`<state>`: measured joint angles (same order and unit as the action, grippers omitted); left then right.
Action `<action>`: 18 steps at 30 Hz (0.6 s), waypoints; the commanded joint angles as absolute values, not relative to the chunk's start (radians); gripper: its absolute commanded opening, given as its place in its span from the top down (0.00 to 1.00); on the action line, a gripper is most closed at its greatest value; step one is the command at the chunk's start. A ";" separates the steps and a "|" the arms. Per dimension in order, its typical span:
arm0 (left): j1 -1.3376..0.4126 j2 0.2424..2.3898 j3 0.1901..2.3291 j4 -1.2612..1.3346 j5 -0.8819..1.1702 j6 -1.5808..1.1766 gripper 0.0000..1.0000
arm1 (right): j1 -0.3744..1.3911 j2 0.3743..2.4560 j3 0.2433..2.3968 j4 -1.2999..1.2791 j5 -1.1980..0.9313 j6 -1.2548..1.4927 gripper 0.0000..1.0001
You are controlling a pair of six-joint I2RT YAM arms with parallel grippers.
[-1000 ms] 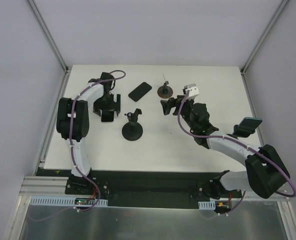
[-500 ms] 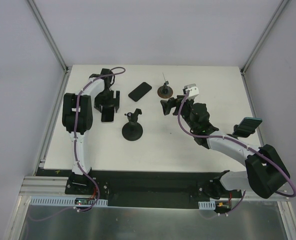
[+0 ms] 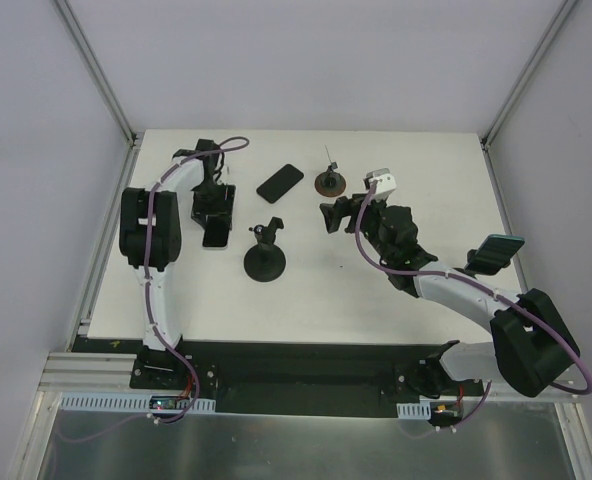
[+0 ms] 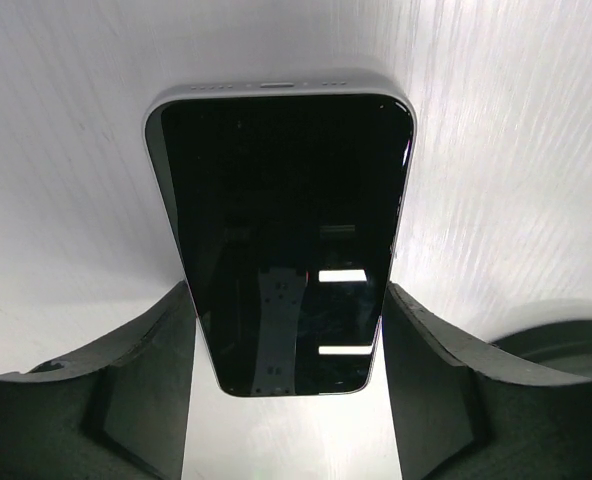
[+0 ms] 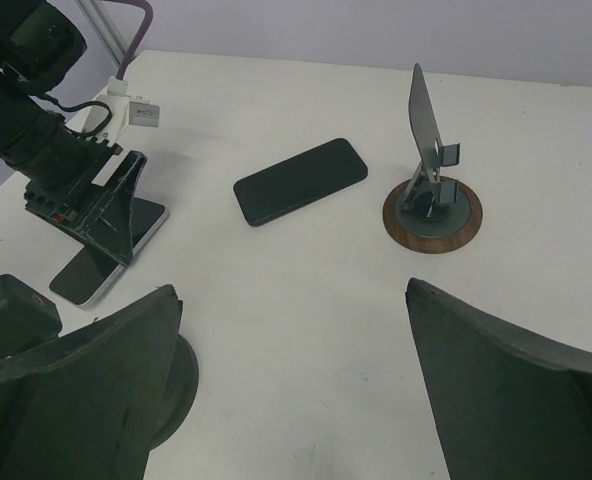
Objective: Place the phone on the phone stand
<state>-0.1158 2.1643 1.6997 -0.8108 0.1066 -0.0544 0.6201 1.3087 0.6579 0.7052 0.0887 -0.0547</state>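
The left tool [image 4: 286, 305] straddles the phone [image 4: 281, 220], flat on the table [image 4: 506, 150] at 8 o'clock from the phone stand [image 3: 328, 181]; whether it clamps, I cannot tell. Pinching thin edges could let it slip. The right tool [image 5: 296, 385] gapes, released.

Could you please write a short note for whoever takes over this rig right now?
Left gripper: jaws straddle a phone lying flat on the table; grip unclear.
Right gripper: open, empty, hovering.
Second phone: flat on the table, untouched.
The black stand and the wood-based stand are both empty.
Done: nothing placed yet.
Left: lift a phone and set it on a stand.
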 commanded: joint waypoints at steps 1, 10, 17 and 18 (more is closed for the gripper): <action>-0.117 2.025 1.634 -0.876 0.147 -0.057 1.00 | 0.615 1.293 0.725 0.695 0.052 -0.034 0.03; -0.121 1.631 1.424 -0.717 0.127 -0.110 1.00 | 0.618 1.327 0.931 0.372 0.009 -0.003 0.03; -0.327 1.315 1.293 -0.546 0.031 0.015 1.00 | 0.618 1.385 1.084 0.117 -0.156 0.112 0.03; -0.369 1.290 1.286 -0.534 0.006 0.038 1.00 | 0.617 1.399 1.098 0.101 -0.182 0.133 0.03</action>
<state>-0.2058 1.4044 1.3277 -0.6510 0.0952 -0.0639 0.6189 1.3659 1.0035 0.2543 -0.0505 0.0311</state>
